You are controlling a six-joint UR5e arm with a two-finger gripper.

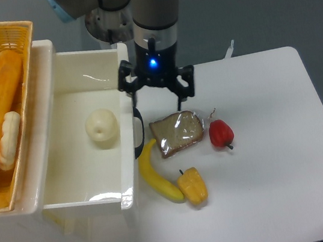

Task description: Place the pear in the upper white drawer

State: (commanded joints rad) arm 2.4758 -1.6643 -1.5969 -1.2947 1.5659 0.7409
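The pale cream pear [102, 127] lies on the floor of the upper white drawer [51, 76], near its right wall, with nothing touching it. My gripper [158, 92] hangs open and empty to the right of the drawer, above the table just behind the wrapped bread slice. Its dark fingers [179, 94] spread wide apart. The drawer's dark handle [137, 134] shows on its right wall.
A wrapped bread slice [177, 132], a red pepper [220, 133], a banana [156, 175] and a yellow pepper [192, 186] lie on the white table [270, 159] right of the drawer. A wicker basket [1, 108] with bread and vegetables sits left of the drawer.
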